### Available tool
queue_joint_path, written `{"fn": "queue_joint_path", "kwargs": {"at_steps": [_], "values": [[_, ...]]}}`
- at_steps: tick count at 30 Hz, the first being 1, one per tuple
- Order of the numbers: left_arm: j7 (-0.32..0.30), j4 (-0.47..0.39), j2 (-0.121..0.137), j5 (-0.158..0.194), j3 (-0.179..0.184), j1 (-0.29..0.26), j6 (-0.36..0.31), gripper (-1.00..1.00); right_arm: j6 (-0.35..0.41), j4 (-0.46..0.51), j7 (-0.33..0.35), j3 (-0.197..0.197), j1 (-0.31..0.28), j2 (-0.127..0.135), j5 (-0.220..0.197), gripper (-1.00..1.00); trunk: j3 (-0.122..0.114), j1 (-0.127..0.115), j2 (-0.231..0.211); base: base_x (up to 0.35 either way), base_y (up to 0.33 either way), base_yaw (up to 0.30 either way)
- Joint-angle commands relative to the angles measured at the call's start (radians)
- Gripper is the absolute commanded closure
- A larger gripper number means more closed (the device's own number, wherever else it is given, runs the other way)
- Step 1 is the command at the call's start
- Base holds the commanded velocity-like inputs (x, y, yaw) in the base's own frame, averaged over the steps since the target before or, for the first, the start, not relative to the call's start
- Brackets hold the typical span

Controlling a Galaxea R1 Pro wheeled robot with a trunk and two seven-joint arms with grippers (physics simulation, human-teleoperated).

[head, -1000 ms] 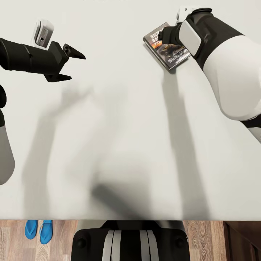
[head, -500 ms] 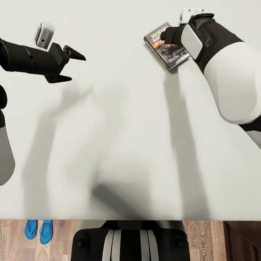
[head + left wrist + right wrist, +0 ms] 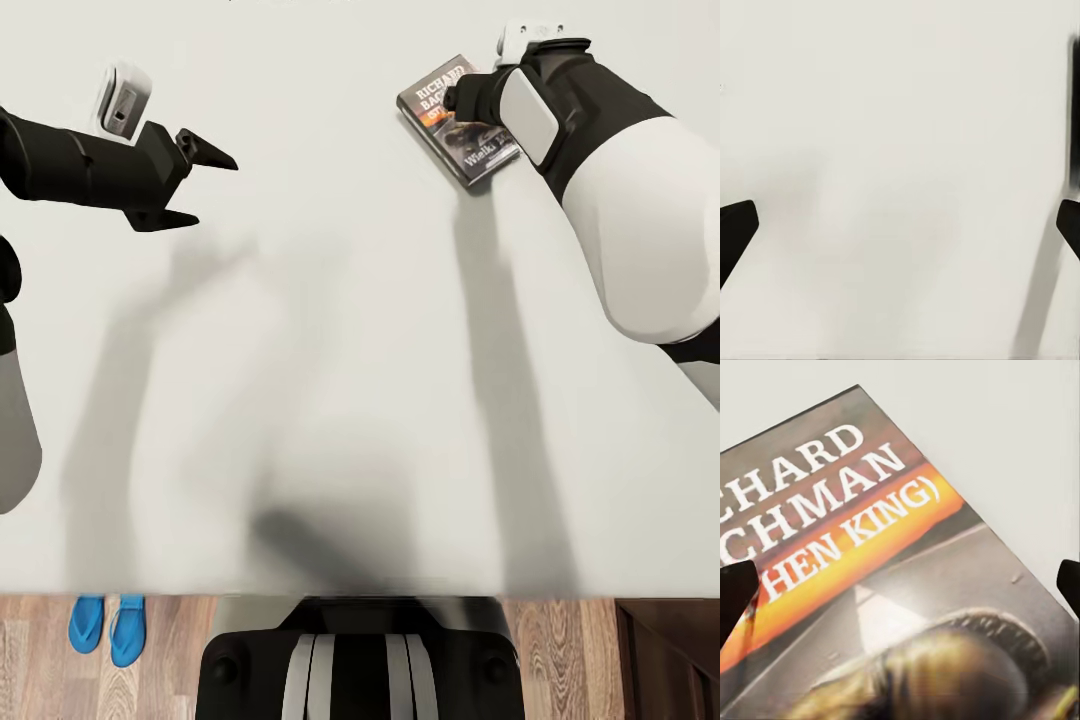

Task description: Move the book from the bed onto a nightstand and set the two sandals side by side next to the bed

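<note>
The book lies flat on the bed's pale mattress at the far right, its dark cover with white lettering and an orange band facing up. My right gripper hovers just over the book's far end, and in the right wrist view it is open, with fingertips wide apart above the cover. My left gripper is open over bare mattress at the far left, holding nothing. The two blue sandals lie side by side on the wood floor beside the bed's near edge, at the left.
A dark brown wooden piece of furniture stands on the plank floor at the near right corner of the bed. My own trunk presses against the near bed edge. Arm shadows fall across the mattress.
My right wrist has drawn back slightly over the book, uncovering more of the white lettering. The head view has shifted a little. The left arm is almost unmoved.
</note>
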State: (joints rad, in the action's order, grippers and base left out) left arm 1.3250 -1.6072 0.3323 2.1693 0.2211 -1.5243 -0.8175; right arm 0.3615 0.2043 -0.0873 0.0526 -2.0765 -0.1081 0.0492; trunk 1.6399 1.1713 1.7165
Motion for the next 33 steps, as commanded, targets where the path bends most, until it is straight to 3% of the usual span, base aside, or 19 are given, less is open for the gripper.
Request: {"fn": "queue_joint_path", "kwargs": {"at_steps": [1,18,33], "values": [[0.008,0.0,0.001,0.006,0.0,-0.001,-0.008,-1.0,0.005,-0.045,-0.002,0.004,0.0,-0.001,0.001,-1.0,0.0,0.0,0.0,-0.212,0.0,0.0],[0.007,0.001,0.001,0.007,-0.002,-0.001,-0.008,-1.0,0.006,-0.04,0.02,0.0,-0.004,-0.004,0.0,-1.0,0.0,0.0,0.0,-0.295,0.0,0.0],[0.006,0.0,0.001,0.007,-0.003,-0.001,-0.008,-1.0,0.009,-0.035,0.024,0.001,-0.023,-0.002,-0.001,-1.0,0.0,0.0,0.0,-0.057,0.0,0.0]]}}
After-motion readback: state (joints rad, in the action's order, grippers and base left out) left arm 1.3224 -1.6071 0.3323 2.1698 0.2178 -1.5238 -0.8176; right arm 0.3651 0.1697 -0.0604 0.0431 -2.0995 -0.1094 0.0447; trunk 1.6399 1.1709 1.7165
